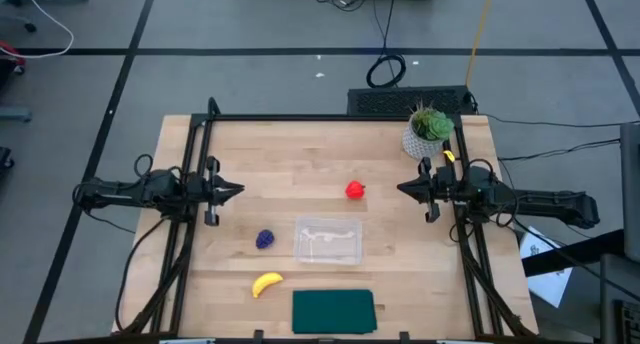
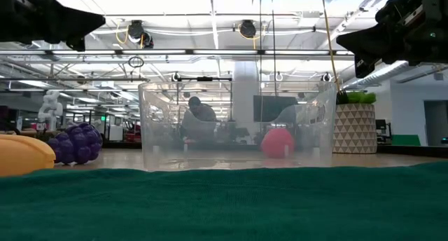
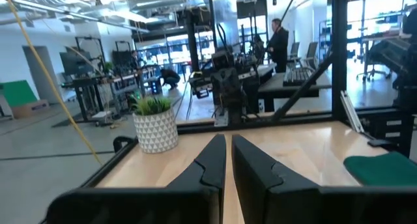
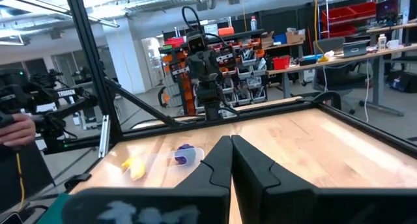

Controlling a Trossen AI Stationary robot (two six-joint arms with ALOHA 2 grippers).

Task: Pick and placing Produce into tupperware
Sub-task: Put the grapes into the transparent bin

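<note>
Three produce pieces lie on the wooden table (image 1: 250, 154), all outside the tupperware (image 1: 328, 239). The red strawberry (image 1: 355, 190) sits apart from the container, toward the far edge. The purple grape cluster (image 1: 265, 240) lies just beside the container on the left arm's side. The yellow banana (image 1: 266, 283) lies nearer the front edge, left of the dark green mat (image 1: 333, 311). The tupperware appears empty, though its clear walls make this hard to confirm from above.

The left gripper (image 1: 236, 192) is raised at the left side of the table, fingers (image 3: 207, 165) nearly together, grasping nothing. The right gripper (image 1: 404, 189) is raised at the right side, beside the potted plant (image 1: 429, 131), fingers clenched and empty.
</note>
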